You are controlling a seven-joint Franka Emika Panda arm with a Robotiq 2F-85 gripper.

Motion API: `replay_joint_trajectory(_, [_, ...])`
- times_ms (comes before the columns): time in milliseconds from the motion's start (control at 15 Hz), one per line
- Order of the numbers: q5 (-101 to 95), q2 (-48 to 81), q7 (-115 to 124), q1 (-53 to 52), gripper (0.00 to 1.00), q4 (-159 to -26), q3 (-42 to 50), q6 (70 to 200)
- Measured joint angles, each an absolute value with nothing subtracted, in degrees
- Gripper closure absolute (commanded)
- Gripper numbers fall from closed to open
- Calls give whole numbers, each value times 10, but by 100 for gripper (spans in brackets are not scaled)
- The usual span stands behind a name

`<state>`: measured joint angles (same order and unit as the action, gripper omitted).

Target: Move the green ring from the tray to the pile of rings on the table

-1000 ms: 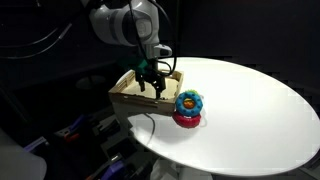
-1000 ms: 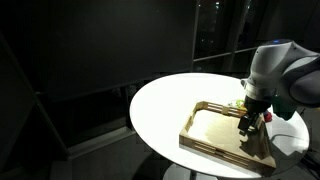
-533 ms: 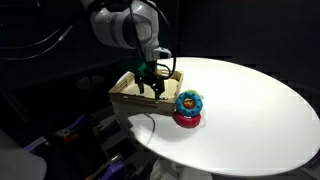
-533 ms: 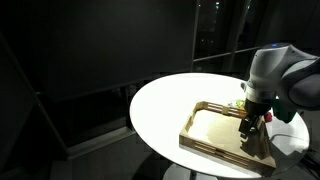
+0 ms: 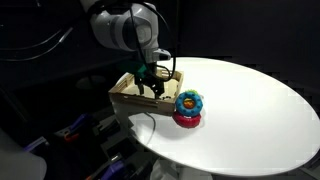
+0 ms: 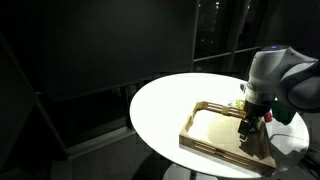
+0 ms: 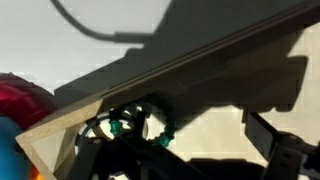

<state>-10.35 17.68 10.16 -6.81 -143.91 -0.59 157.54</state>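
Hardly anything has shifted in the last second: my gripper point(image 5: 152, 90) still hangs inside the tray point(image 5: 125, 98), just left of the pile of rings point(image 5: 187, 106). In the wrist view the green ring point(image 7: 118, 127) lies in the tray between my fingers, though they are open and do not clamp it.

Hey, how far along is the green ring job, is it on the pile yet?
Nothing is finished: the pile of rings on the table has no green ring on it. In hand: the gripper is down inside the tray, with the green ring right at it in the wrist view; it is open and not gripping yet. Left: grip, lift, carry over, release on the pile.
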Motion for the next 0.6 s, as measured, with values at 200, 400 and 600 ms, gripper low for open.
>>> replay_joint_trajectory(200, [-103, 183, 102, -68, 27, -1439, -6, 1585])
replay_joint_trajectory(400, [-103, 186, 102, -70, 44, -1438, -6, 1588])
replay_joint_trajectory(600, [-102, 185, 102, -73, 69, -1436, -6, 1589])
